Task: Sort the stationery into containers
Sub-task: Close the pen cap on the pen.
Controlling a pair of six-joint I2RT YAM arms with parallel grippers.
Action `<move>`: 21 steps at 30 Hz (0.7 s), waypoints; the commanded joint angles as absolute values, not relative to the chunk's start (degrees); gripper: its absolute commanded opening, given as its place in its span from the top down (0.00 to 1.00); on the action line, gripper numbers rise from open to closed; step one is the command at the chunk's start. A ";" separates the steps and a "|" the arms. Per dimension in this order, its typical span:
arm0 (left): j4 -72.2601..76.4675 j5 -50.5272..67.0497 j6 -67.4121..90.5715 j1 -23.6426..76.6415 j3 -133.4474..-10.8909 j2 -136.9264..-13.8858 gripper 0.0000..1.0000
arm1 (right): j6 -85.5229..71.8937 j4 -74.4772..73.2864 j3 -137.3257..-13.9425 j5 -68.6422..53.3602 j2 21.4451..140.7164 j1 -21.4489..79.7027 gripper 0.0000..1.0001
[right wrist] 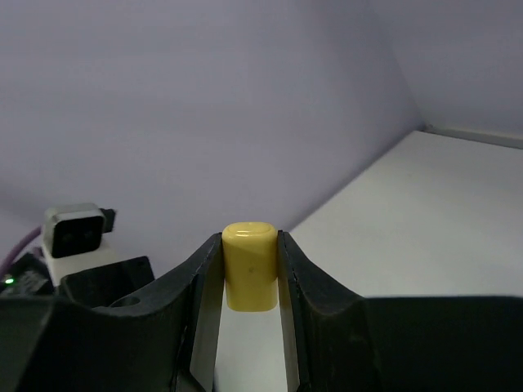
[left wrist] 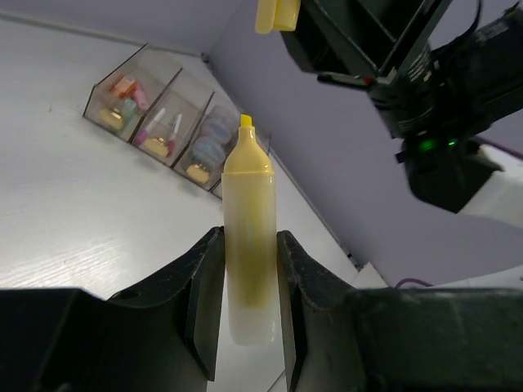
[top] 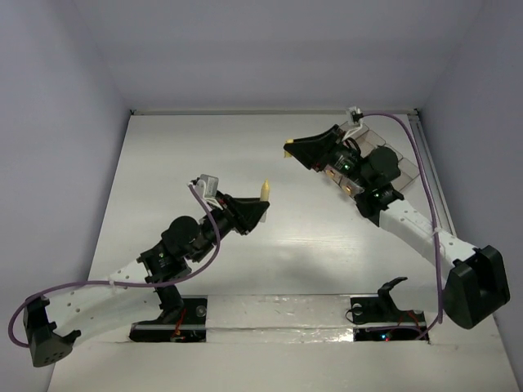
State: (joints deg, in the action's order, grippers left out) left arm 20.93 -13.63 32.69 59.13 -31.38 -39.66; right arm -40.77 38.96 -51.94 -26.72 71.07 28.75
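Clamping uncapped yellow highlighter (left wrist: 249, 212) in near-shut left jaws, tip up, above mid-bench (top: 204, 147); pinching matching cap (right wrist: 250, 265) in narrowly parted right jaws, 1 o'clock of tip, apart; probably recapping before binning; containers (left wrist: 114, 86) at bench's 1 o'clock corner.

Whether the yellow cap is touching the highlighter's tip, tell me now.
Apart. The left wrist view shows the yellow cap well above the highlighter's tip, with bare wall plainly visible between them.
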 commanded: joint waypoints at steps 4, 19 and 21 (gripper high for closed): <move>31.98 -9.15 30.15 58.89 -34.54 -39.29 1.00 | -63.60 72.05 -50.88 -37.53 74.09 25.66 0.77; 42.08 -0.36 34.18 56.69 -33.66 -42.97 1.00 | -78.92 93.69 -51.77 -39.99 83.93 25.66 0.75; 43.59 1.92 35.15 56.16 -33.05 -43.77 1.00 | -79.89 96.22 -51.77 -39.90 84.55 26.19 0.75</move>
